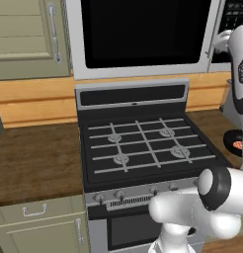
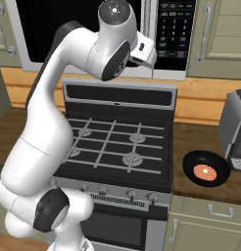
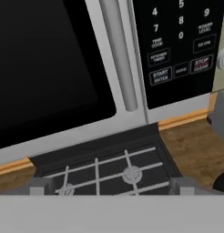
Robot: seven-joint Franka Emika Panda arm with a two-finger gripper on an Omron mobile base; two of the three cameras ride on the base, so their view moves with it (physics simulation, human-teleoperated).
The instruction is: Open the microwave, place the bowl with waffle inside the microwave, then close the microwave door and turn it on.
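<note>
The microwave point(image 1: 143, 34) hangs above the stove. Its door point(image 3: 45, 68), with the big black window, stands closed. In the hand view the vertical silver handle point(image 3: 118, 54) runs down just left of the black button panel point(image 3: 177, 41). My gripper point(image 3: 111, 189) hovers in front of the handle's lower end, a little short of it. It is open, with nothing between the tips. The black bowl with the waffle point(image 2: 205, 169) rests on the wooden counter right of the stove, well below the hand; it also sits at the right edge in the left base view point(image 1: 237, 143).
A black gas stove point(image 2: 117, 142) with grey grates sits directly under the microwave. A grey coffee machine stands on the counter behind the bowl. Beige cabinets flank the microwave point(image 1: 24, 34), and wooden counter point(image 1: 34, 158) lies left of the stove.
</note>
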